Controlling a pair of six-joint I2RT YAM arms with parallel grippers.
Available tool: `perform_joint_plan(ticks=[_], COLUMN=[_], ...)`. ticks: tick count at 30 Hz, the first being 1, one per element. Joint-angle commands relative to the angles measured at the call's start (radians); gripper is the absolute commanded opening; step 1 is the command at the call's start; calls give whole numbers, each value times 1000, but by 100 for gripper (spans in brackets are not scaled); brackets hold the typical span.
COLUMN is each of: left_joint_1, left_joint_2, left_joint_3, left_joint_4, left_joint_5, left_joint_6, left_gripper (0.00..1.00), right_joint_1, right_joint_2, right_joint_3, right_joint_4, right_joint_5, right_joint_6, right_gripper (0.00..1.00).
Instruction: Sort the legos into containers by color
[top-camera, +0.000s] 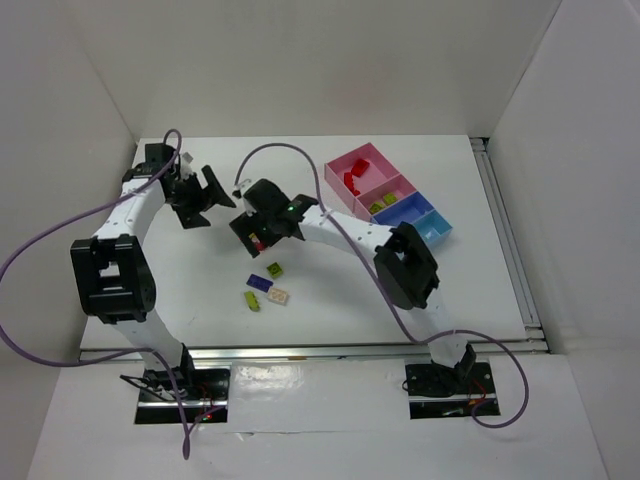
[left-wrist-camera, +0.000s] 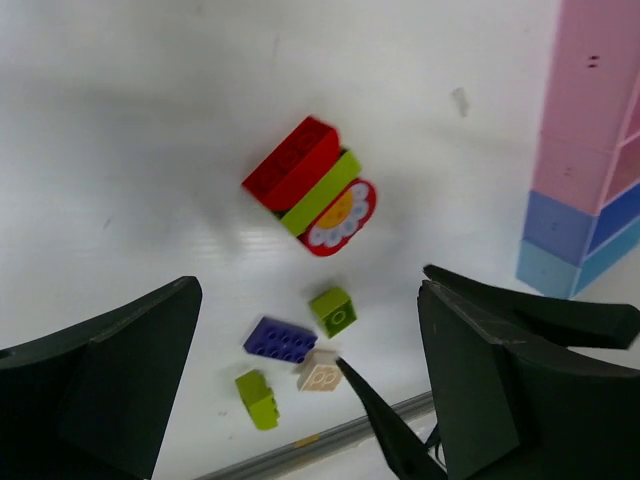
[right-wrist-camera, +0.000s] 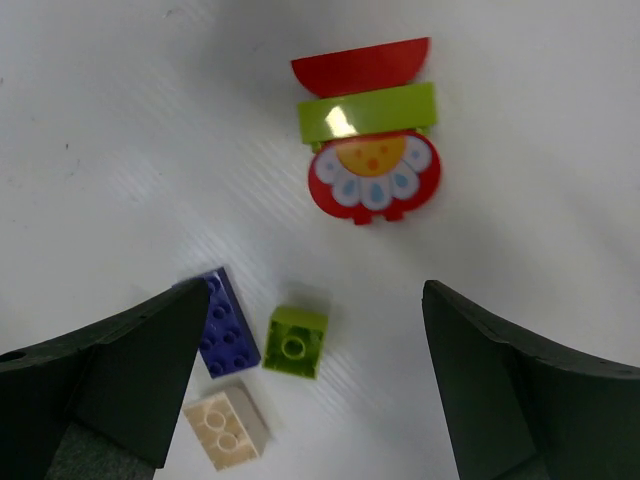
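A stack of a red brick, a lime brick and a red-white round flower piece (left-wrist-camera: 310, 187) (right-wrist-camera: 368, 130) lies on the white table. Nearer the front edge lie a small lime brick (right-wrist-camera: 295, 342) (left-wrist-camera: 333, 310), a purple brick (right-wrist-camera: 222, 322) (left-wrist-camera: 281, 340), a beige brick (right-wrist-camera: 226, 427) (left-wrist-camera: 321, 372) and another lime brick (left-wrist-camera: 258, 398) (top-camera: 253, 301). My right gripper (right-wrist-camera: 318, 290) (top-camera: 262, 228) hangs open above the stack and the loose bricks. To its left, my left gripper (left-wrist-camera: 308, 285) (top-camera: 205, 195) is open and empty. The containers (top-camera: 390, 195) stand at the back right.
The pink end box holds red legos (top-camera: 352, 180) and the box beside it holds lime ones (top-camera: 381, 205). White walls close in the table on three sides. A metal rail (top-camera: 300, 350) runs along the front edge. A purple cable (top-camera: 275, 150) arches over the right arm.
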Motion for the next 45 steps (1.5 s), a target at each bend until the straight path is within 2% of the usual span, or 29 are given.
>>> perform_joint_plan(ticks=[1,8,11,13,15,20,25,29,31,33,39,42,43,44,45], left_joint_1=[-8,55,64,64,64,64,74,74,74,62,-32,-75,-84,-107,-119], left_joint_2=[-105,-80,-89,-90,-90,-99,-76,-63,-63,-53,-17,16,31,32,32], left_joint_3=[8,-28,-50,-60,-60,-38,-37,-60,-70,-70,-80,-80,-80,-80,-80], left_joint_4=[-8,-8,2,12,12,12,23,35,35,45,35,35,35,72,97], left_joint_5=[-60,-18,-18,-18,-9,-20,63,94,104,115,-3,-43,-53,-76,-93], left_joint_6=[40,28,28,28,39,73,73,73,73,73,50,39,39,59,68], left_gripper=[100,100,100,100,100,100,99,99,98,98,98,98,95,89,87], right_joint_1=[6,-15,-26,-26,-37,-70,-99,-99,-99,-99,-99,-99,-109,-109,-118], right_joint_2=[80,248,270,270,285,302,324,279,270,270,129,104,91,78,45], right_joint_3=[142,322,310,285,294,312,316,247,256,281,120,106,97,74,51], right_joint_4=[-59,-124,-111,-79,-69,-56,-46,0,10,-28,13,-34,-43,-43,-33], right_joint_5=[59,94,116,98,29,-83,-145,-90,-65,-76,-74,-56,-56,-65,-79], right_joint_6=[-35,-82,-105,-105,-124,-124,-126,-96,-96,-96,-56,-43,-20,-9,3], right_gripper=[95,95,95,95,89,85,81,76,71,70,71,71,71,71,71])
